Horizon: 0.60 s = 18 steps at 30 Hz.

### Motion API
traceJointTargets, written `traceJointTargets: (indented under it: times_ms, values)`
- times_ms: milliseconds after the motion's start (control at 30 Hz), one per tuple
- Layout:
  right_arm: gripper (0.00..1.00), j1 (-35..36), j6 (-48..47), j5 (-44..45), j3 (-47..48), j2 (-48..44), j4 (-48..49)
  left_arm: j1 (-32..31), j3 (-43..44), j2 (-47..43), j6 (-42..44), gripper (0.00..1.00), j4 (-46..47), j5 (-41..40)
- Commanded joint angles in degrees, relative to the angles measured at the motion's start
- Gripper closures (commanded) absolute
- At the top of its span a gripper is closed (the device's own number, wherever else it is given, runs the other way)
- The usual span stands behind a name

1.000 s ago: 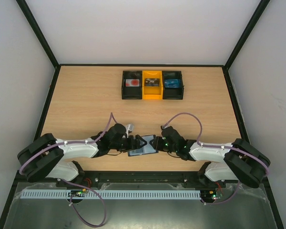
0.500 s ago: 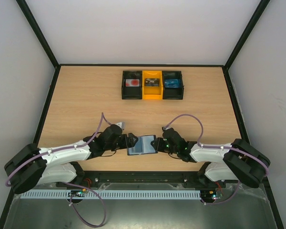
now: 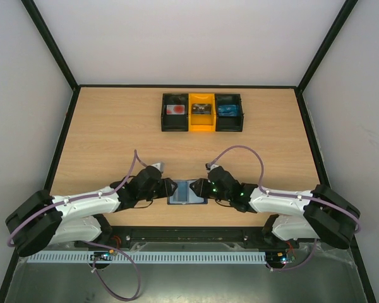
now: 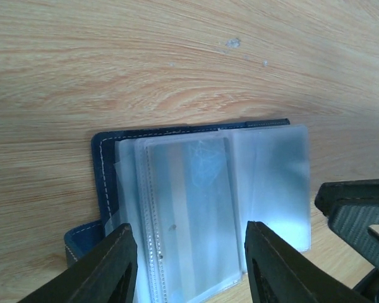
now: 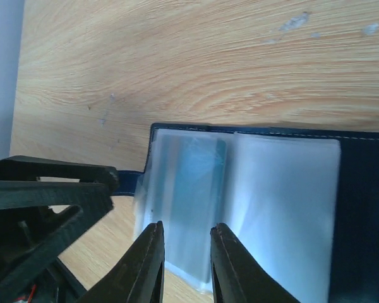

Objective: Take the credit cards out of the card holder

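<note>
Arms reach in from the near edge of the wooden surface (image 3: 114, 139), one from each side, and meet low over its near middle. Between them lies the card holder (image 3: 188, 192), opened flat, with its navy cover underneath and its cloudy clear pockets facing up.

The left pincer (image 4: 188, 240) stands spread. Its two black fingers (image 4: 117, 265) straddle the near end of the stack of pockets, one by the cover's tab side and the other further in.

The right pincer (image 5: 187, 228) comes in from the opposite side. Its fingers are close together with a narrow gap, over the edge of the leftmost pocket. I cannot tell whether they actually grip the plastic.

A bluish credit card (image 5: 189, 189) shows through that pocket, still tucked inside.

Well beyond, towards the far edge, three open boxes sit touching in a row: a black box (image 3: 175, 112) with something reddish inside, a yellow box (image 3: 201, 113), and another black one (image 3: 228, 112) holding something blue.
</note>
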Motion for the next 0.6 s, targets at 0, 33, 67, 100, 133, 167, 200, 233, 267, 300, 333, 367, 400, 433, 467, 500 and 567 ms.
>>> traceJointTargets:
  times_ms: [0,33,67,100,133,167,200,233,267,300,333,367,400,433,467,500,567]
  values:
    - [0.78,1.62,0.59,2.2,2.77,2.3,-0.73,-0.18,-1.21,0.02,0.24,0.54,-0.12,-0.86]
    - [0.78,2.05,0.66,2.18,3.16,3.07,-0.35,-0.17,-1.37,0.08,0.16,0.55,-0.01,-0.9]
    - [0.78,2.49,0.74,2.18,3.63,3.94,-0.09,-0.13,-1.62,0.13,0.08,0.56,0.0,-0.92]
    - [0.78,2.91,0.69,2.31,4.16,4.97,0.25,-0.12,-1.85,0.13,-0.05,0.57,0.06,-0.98]
    - [0.78,3.31,0.69,2.44,4.56,6.22,0.39,0.01,-2.01,0.24,-0.08,0.58,0.11,-0.99]
    - [0.78,3.6,0.61,2.58,5.04,7.2,0.63,0.04,-2.28,0.28,-0.13,0.58,0.2,-0.99]
    - [0.78,3.79,0.6,2.71,5.35,8.17,0.94,0.15,-2.53,0.32,-0.16,0.59,0.31,-1.06]
    - [0.78,3.99,0.6,2.73,5.61,9.08,1.3,0.25,-2.61,0.38,-0.27,0.59,0.43,-1.03]
    - [0.78,4.18,0.53,2.71,5.91,10.14,1.6,0.45,-2.78,0.48,-0.39,0.6,0.49,-0.95]
    - [0.78,4.39,0.35,2.85,6.23,11.18,1.47,0.58,-2.85,0.55,-0.43,0.6,0.65,-0.79]
    - [0.78,4.61,0.13,3.21,6.51,12.17,1.19,0.69,-2.97,0.64,-0.47,0.61,0.82,-0.69]
    - [0.78,4.86,-0.11,3.74,6.83,13.15,0.63,0.78,-3.03,0.73,-0.54,0.62,0.96,-0.52]
    - [0.78,4.99,-0.25,4.19,7.11,13.93,0.11,0.81,-3.06,0.86,-0.62,0.62,1.21,-0.36]
    - [0.78,5.08,-0.43,4.56,7.19,14.79,-0.28,1.01,-3.04,1.02,-0.78,0.63,1.44,-0.09]
    - [0.78,5.21,-0.53,4.92,7.11,15.52,-0.62,1.1,-3.16,1.2,-0.93,0.63,1.69,0.3]
    - [0.78,5.28,-0.61,5.15,6.94,16.18,-0.7,1.25,-3.19,1.43,-0.97,0.64,2.07,0.82]
    - [0.78,5.35,-0.63,5.13,6.22,17.31,-0.15,1.57,-3.32,1.83,-1.31,0.64,2.85,1.83]
